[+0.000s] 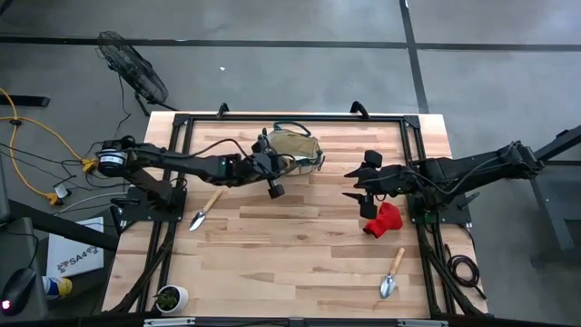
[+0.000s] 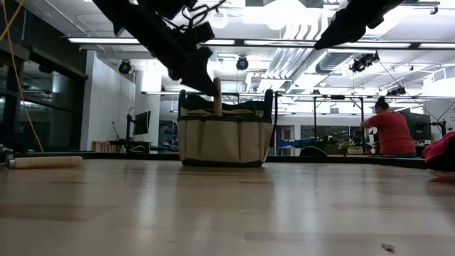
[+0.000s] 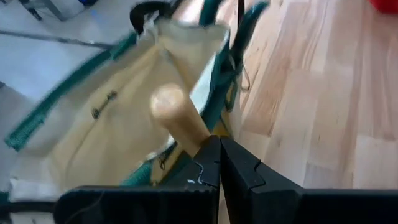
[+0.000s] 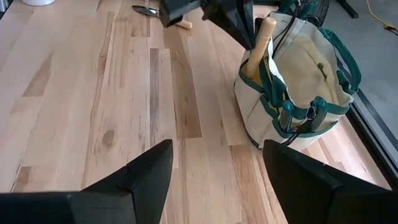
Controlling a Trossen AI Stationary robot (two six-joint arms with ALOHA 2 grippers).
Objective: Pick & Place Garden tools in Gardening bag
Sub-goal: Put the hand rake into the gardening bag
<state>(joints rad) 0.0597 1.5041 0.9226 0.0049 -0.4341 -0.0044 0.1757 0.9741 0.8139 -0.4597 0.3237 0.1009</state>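
Wooden table (image 1: 300,245), garden bag and tools, two arms.

The canvas bag (image 1: 295,147) is stood at the table's far edge; a wooden tool handle (image 4: 260,42) is seen upright in its side pocket, with the left claw (image 3: 219,163) clenched just beside it, touching or not cannot be told. The right claw (image 4: 217,177) is held released, well apart from the bag. A red glove (image 1: 384,220) is laid by the right arm, one trowel (image 1: 204,213) near the left arm, another trowel (image 1: 391,274) at the near right.
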